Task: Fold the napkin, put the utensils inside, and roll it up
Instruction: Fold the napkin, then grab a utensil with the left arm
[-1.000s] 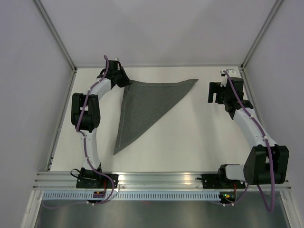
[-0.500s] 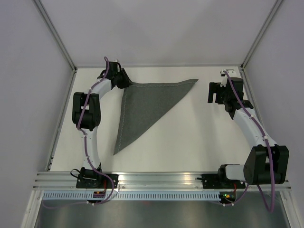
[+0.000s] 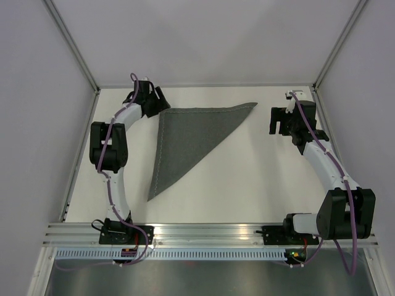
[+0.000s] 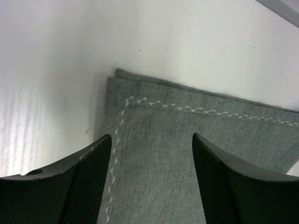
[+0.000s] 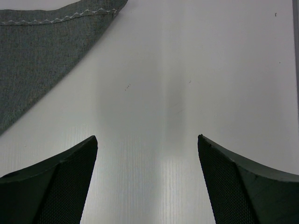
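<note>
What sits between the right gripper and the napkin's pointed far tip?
Nothing: only bare white table separates the open right gripper from the napkin. The top view and the right wrist view both show this.

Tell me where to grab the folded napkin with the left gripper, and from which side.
Take the napkin at its far-left corner, coming from above with the left gripper, open over it. It lies flat as a triangle, and both layers meet there, so one pinch should catch both.

napkin (image 4: 154,154) cut off at right, bottom edges
</note>
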